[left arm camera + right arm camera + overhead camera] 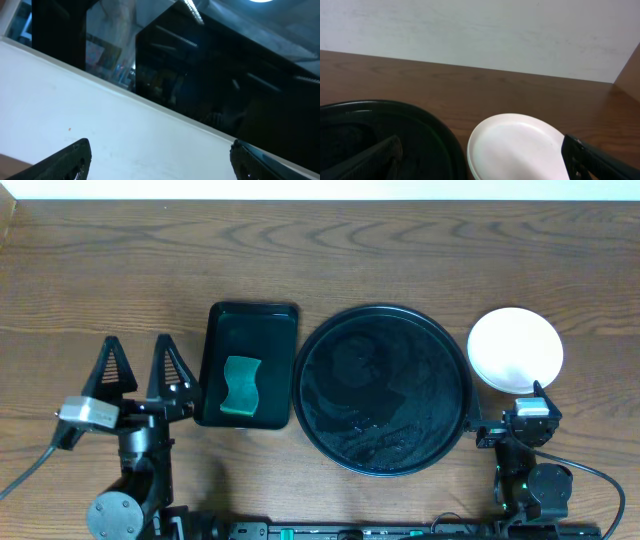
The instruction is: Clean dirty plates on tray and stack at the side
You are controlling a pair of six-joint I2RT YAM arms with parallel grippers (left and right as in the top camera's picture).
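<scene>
Both grippers spread wide, holding nothing.
The right gripper (481, 139) sits at the near edge of the plates (515, 350), just right of the black tray (385, 390). Only overhead shows the left gripper (138, 340) beside the green tray (250, 315) and sponge (240, 387).

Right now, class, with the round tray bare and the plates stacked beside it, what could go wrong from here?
1. The open right gripper sits close to the near edge of the plate stack; a careless move down could shove or tip it.
2. The stack lies close to the black tray, so a sideways nudge could knock plates against its rim.
3. Only the top plate shows, so smears below could go unnoticed.
</scene>
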